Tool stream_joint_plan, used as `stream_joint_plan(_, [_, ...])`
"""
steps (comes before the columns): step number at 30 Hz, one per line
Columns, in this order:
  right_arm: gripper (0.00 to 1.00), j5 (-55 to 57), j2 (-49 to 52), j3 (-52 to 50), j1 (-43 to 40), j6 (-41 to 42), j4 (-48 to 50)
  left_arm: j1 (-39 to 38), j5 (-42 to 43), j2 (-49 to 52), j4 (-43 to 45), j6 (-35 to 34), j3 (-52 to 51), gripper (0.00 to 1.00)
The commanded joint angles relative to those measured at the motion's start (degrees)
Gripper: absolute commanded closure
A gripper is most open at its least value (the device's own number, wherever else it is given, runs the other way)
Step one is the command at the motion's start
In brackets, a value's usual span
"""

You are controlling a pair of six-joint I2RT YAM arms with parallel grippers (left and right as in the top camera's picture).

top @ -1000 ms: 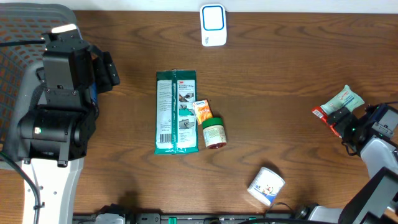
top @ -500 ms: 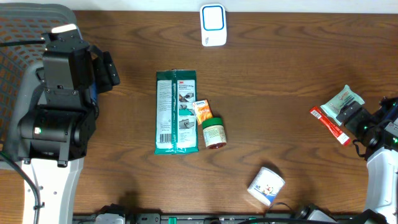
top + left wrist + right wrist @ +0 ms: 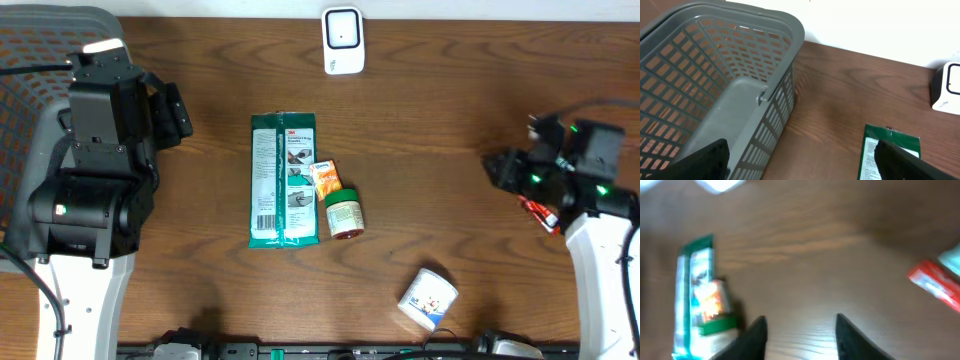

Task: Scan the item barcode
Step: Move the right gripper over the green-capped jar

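Table: dark brown wooden tabletop point(image 3: 450, 100), with everything else resting on it.
Basket: grey slatted plastic basket point(image 3: 715, 75) at the left edge, under the left arm.
Left gripper point(image 3: 800, 167): black fingers spread wide and empty, above the basket's wall and the wood beside it.
Right gripper point(image 3: 800, 332): fingers parted by a moderate gap with nothing between them, over bare wood on the right. This wrist view is blurred.
Green packet: long flat green wipes packet point(image 3: 283, 180), mid-table.
Scanner: white box scanner with a dark window point(image 3: 341, 40), at the centre of the far edge.
Tub: white round tub point(image 3: 428, 298), near the front edge.
Jar: small green-lidded jar point(image 3: 343, 213), just beside the green packet.
Sachet: small orange sachet point(image 3: 324, 178), just above the jar.
Item: thin red packet point(image 3: 540, 212), lying on the table by the right arm. It is not held and is well apart from the scanner.
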Motion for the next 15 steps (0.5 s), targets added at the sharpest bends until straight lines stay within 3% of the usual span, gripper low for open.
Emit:
stream_joint_plan(1, [0.51, 0.1, -0.4, 2.4, 7.2, -0.6, -0.9, 0.1, -0.8, 0.1, 0.0, -0.5, 0.4, 0.08])
stream_joint_plan(5, [0.39, 0.4, 0.8, 2.4, 16.5, 0.1, -1.1, 0.1, -0.8, 0.1, 0.0, -0.5, 0.4, 0.08])
stream_joint_plan(11, [0.38, 12.8, 7.6, 2.4, 31.8, 4.6, -0.4, 0.1, -0.8, 0.1, 0.0, -0.5, 0.4, 0.08])
stream_joint_plan(15, [0.38, 14.7, 13.8, 2.4, 39.2, 4.9, 2.8, 0.1, -0.8, 0.1, 0.0, -0.5, 0.4, 0.08])
